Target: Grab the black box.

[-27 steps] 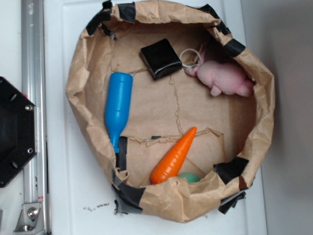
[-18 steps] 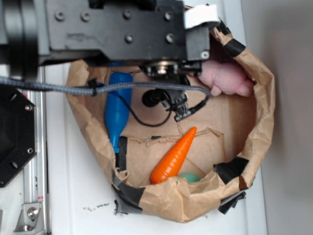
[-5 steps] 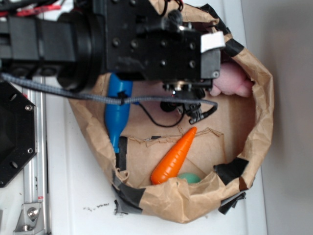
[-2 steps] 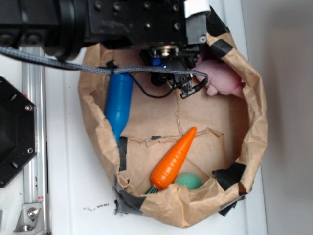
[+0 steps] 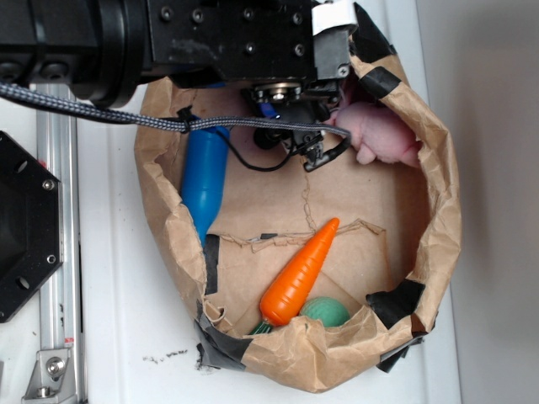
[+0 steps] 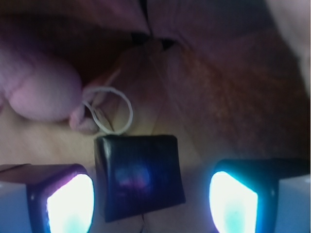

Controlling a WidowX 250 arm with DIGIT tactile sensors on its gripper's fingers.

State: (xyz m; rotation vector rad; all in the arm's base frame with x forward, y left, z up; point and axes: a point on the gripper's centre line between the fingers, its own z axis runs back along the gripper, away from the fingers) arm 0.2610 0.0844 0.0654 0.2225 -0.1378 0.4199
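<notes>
Two lit fingers (image 6: pixel 68 204) of the end effector (image 6: pixel 146 201) stand wide apart in the wrist view, with the black box (image 6: pixel 138 174) on the paper between them. Its left edge sits just beside the left finger; a clear gap separates it from the right one. A white loop (image 6: pixel 108 110) touches the box's far edge, beside the pink plush toy (image 6: pixel 41 90).

No writing, label, brand, number or sign can be read on anything in either the exterior or the wrist view
</notes>
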